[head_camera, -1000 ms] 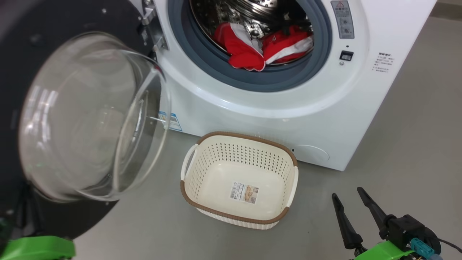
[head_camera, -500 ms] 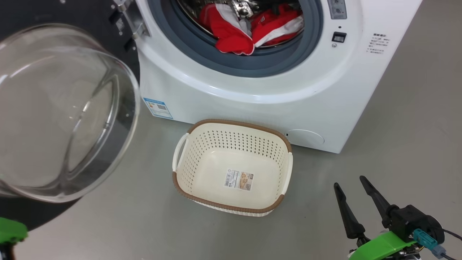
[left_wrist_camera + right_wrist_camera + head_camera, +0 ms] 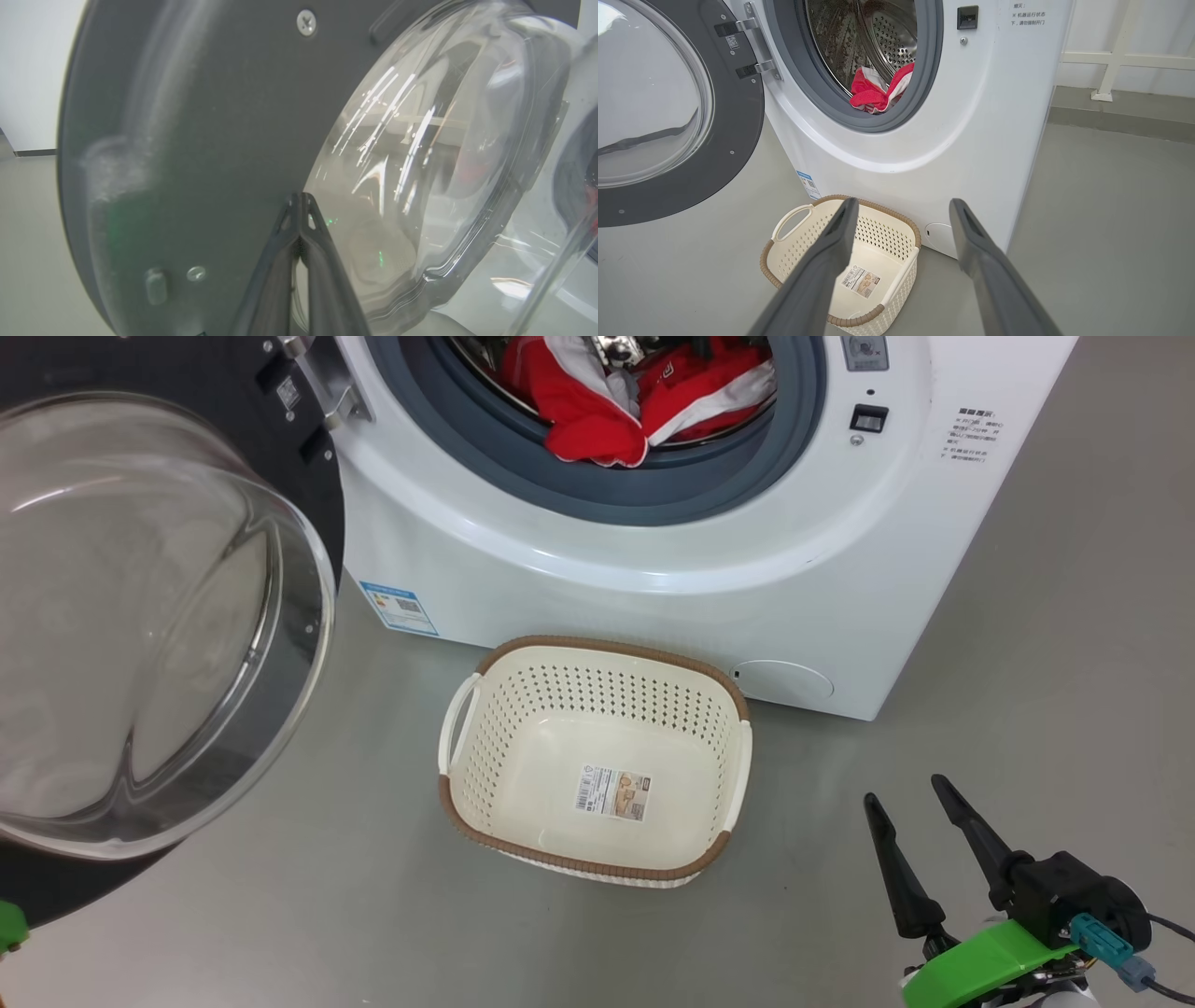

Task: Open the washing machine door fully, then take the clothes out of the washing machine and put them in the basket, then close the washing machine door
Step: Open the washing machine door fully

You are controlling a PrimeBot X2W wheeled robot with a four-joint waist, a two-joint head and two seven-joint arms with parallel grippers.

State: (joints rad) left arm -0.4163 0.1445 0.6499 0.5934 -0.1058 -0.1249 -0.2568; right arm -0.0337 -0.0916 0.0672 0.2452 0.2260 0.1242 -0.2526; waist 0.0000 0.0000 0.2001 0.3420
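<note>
At the left of the washing machine [image 3: 607, 588], the washing machine door [image 3: 140, 616] is standing wide open, with the left gripper [image 3: 299, 200] pressed together close against its inner face. The clothes [image 3: 597, 420] are lying in the drum [image 3: 887, 32] and the basket [image 3: 597, 646] is sitting empty just before the machine. The right gripper [image 3: 903, 791] is hovering spread and empty, so unloading and closing are both waiting.

We see red-and-white clothes [image 3: 607, 401] in the white washing machine [image 3: 653, 569]; our cream, brown-rimmed perforated basket [image 3: 485, 835]; grey floor [image 3: 1027, 663].
</note>
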